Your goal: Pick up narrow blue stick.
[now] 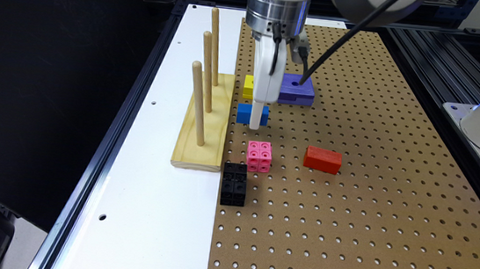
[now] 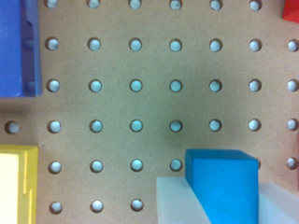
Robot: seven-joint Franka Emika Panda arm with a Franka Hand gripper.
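The narrow blue stick (image 1: 244, 113) is a small bright-blue block resting on the brown pegboard (image 1: 348, 206), near the board's edge on the exterior view's left. My gripper (image 1: 256, 120) points straight down onto it. In the wrist view the blue stick (image 2: 224, 186) sits between the two pale fingers, with one finger (image 2: 175, 200) against one side face and the other against the opposite side. The gripper (image 2: 226, 182) is shut on the stick, which still sits at board level.
A purple block with a centre hole (image 1: 297, 89) and a yellow block (image 1: 248, 86) lie just behind the gripper. Red block (image 1: 322, 159), pink cubes (image 1: 259, 156) and black cubes (image 1: 234, 184) lie in front. A wooden peg stand (image 1: 203, 122) rises on the exterior view's left.
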